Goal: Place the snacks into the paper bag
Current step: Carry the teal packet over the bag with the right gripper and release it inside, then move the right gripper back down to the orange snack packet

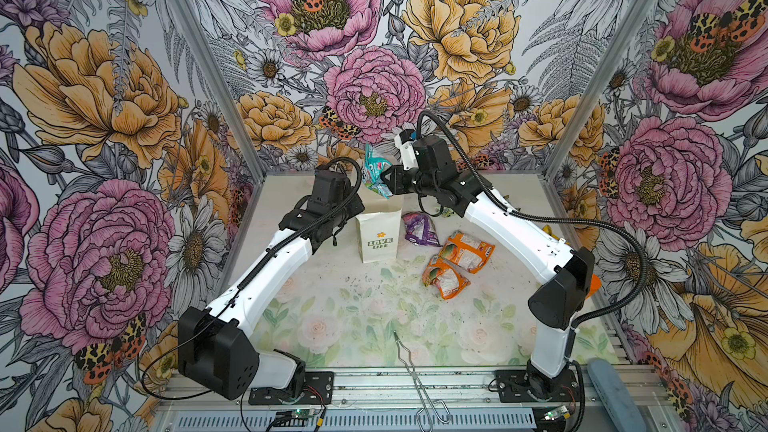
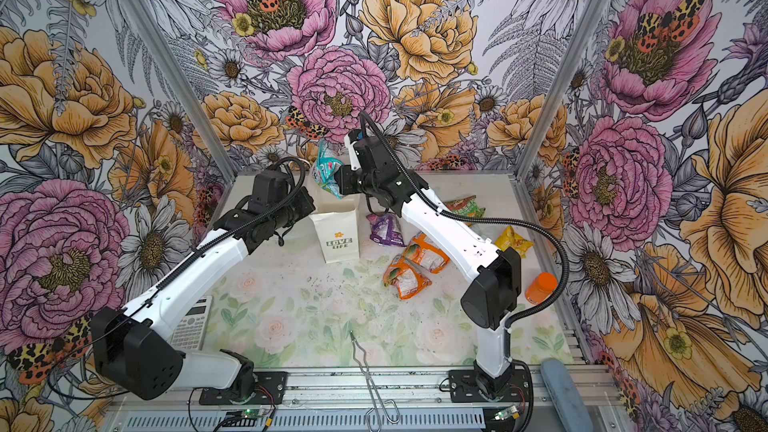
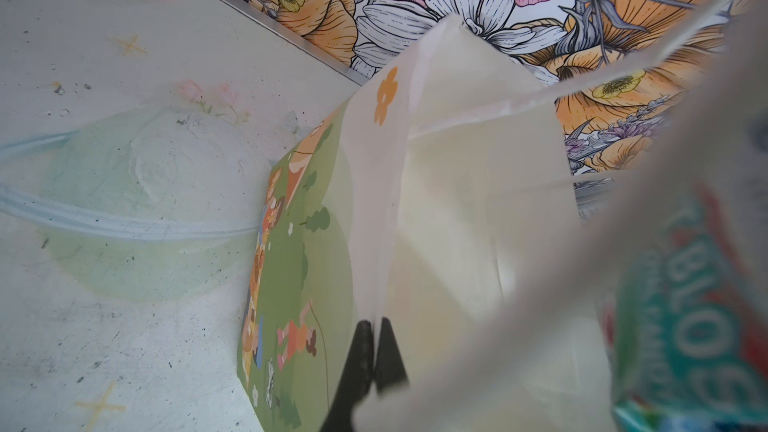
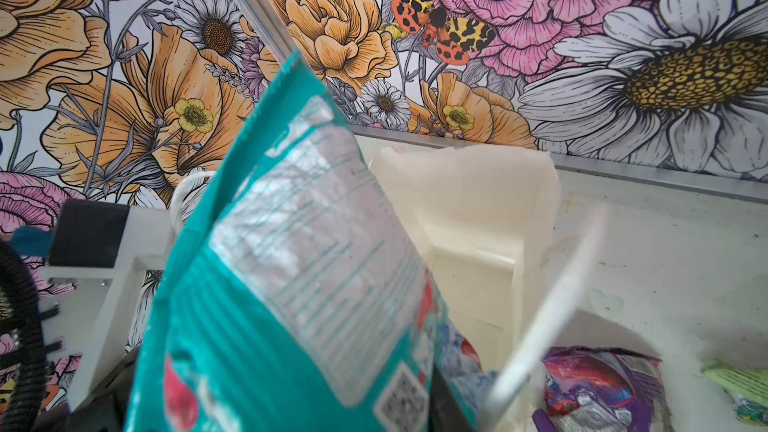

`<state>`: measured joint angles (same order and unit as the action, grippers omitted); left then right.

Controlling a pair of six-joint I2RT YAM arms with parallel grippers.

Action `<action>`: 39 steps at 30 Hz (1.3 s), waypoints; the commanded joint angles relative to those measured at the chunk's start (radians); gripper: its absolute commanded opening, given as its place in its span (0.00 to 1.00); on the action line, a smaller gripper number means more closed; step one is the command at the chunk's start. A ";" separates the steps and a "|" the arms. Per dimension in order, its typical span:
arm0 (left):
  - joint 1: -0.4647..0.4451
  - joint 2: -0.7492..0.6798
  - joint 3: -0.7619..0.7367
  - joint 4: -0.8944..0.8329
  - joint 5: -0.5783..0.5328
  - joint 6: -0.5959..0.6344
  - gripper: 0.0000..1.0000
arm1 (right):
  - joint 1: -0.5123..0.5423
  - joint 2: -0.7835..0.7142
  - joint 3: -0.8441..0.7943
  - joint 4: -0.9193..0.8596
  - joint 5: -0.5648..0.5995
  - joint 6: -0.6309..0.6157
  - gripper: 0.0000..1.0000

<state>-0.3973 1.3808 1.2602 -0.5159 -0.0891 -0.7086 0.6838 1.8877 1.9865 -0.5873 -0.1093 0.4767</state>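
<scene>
Floral walls point(image 1: 95, 89) around — right gripper point(image 1: 384, 179) pinches teal packet point(image 1: 373, 166) by its edge, likely light, slippery; left gripper point(image 3: 377, 326) clamps paper bag point(image 1: 376, 255) rim.

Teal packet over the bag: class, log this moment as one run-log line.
left gripper: shut on paper bag rim | right gripper: holding teal packet over bag mouth | purple packet: on table
</scene>
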 commanded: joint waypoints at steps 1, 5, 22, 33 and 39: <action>-0.011 0.003 0.019 0.043 0.012 -0.012 0.00 | 0.008 0.008 0.002 0.021 0.015 -0.012 0.35; -0.011 0.004 0.016 0.048 0.020 -0.011 0.00 | 0.008 0.009 0.001 0.017 0.009 -0.017 0.40; 0.012 -0.009 0.000 0.052 0.047 0.019 0.00 | -0.001 -0.238 -0.219 -0.061 -0.065 -0.251 0.63; 0.022 -0.009 -0.005 0.053 0.077 0.026 0.00 | -0.042 -0.474 -0.586 -0.219 0.029 -0.055 0.77; 0.025 -0.012 -0.005 0.052 0.089 0.032 0.00 | -0.086 -0.472 -0.728 -0.285 0.025 0.033 0.90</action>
<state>-0.3820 1.3830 1.2602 -0.5034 -0.0261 -0.6998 0.6117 1.4178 1.2907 -0.8196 -0.1005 0.4469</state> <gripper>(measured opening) 0.050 0.893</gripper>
